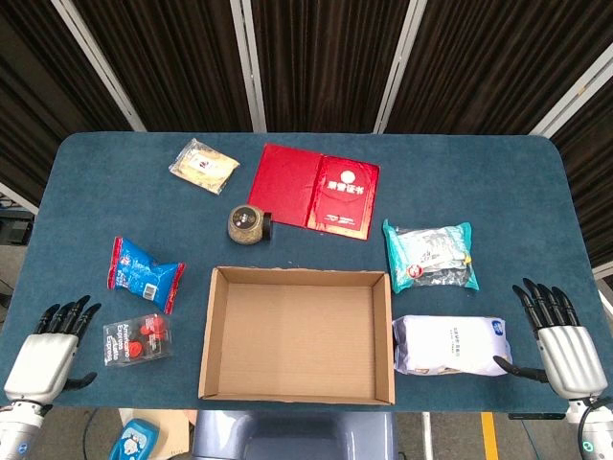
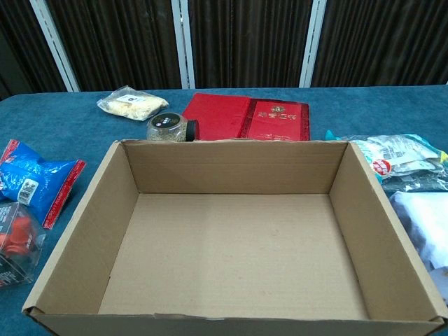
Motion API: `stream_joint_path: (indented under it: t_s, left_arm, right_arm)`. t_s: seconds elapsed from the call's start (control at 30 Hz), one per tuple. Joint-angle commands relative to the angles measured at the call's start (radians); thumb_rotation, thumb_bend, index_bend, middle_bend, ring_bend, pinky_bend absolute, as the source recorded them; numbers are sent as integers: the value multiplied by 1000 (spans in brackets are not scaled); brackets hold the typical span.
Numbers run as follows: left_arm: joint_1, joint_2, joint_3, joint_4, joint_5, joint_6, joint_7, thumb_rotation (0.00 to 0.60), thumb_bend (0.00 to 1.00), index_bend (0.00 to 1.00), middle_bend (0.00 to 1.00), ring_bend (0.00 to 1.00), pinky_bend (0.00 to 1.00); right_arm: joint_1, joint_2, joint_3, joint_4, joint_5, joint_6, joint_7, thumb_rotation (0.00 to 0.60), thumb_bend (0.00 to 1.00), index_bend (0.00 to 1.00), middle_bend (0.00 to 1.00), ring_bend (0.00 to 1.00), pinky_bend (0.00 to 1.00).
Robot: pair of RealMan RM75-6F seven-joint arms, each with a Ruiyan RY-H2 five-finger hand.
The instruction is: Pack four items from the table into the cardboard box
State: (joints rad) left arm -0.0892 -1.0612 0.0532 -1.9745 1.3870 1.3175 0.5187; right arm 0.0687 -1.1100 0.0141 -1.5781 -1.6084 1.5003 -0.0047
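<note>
An empty cardboard box (image 1: 218, 331) (image 2: 84, 231) stands open at the table's near edge. Left of it lie a blue snack bag (image 1: 144, 273) (image 2: 31, 180) and a clear pack with red pieces (image 1: 137, 339) (image 2: 15, 241). To its right are a white pouch (image 1: 450, 345) (image 2: 427, 224) and a teal-edged clear bag (image 1: 429, 255) (image 2: 399, 157). Behind it sit a small jar (image 1: 246, 223) (image 2: 170, 129), a red booklet (image 1: 316, 189) (image 2: 245, 117) and a beige packet (image 1: 203, 165) (image 2: 131, 103). My left hand (image 1: 46, 356) and right hand (image 1: 557, 337) hover open at the near corners, holding nothing.
The blue table (image 1: 479, 182) ends close in front of the box. A blue object (image 1: 132, 439) lies on the floor below the near left edge. Dark curtains hang behind the table.
</note>
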Motion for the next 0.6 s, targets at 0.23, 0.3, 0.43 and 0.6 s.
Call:
stream_joint_path:
  t_s: [0.23,0.3,0.43,0.6]
  left_arm:
    - [-64,-121,-34,4,-182,-77,158,600,27,91,0,83,83]
    - [-72,-139,-40,12,-209,-81,175,600,27,92,0,83,83]
    - [-87,-171,-47,27,-252,-85,200,600,28,93,0,83,83]
    - [-101,-197,-57,48,-281,-82,208,600,28,105,0,83,86]
  right_arm:
    - [0,1,-2,6,-7,5,6,600,30,0,0,0,0]
    - [0,2,-1,8,-7,6,8,600,29,0,0,0,0]
    - [1,3,-2,10,-7,6,11,600,30,0,0,0,0]
    - [1,3,-3,11,-8,6,13,600,29,0,0,0,0]
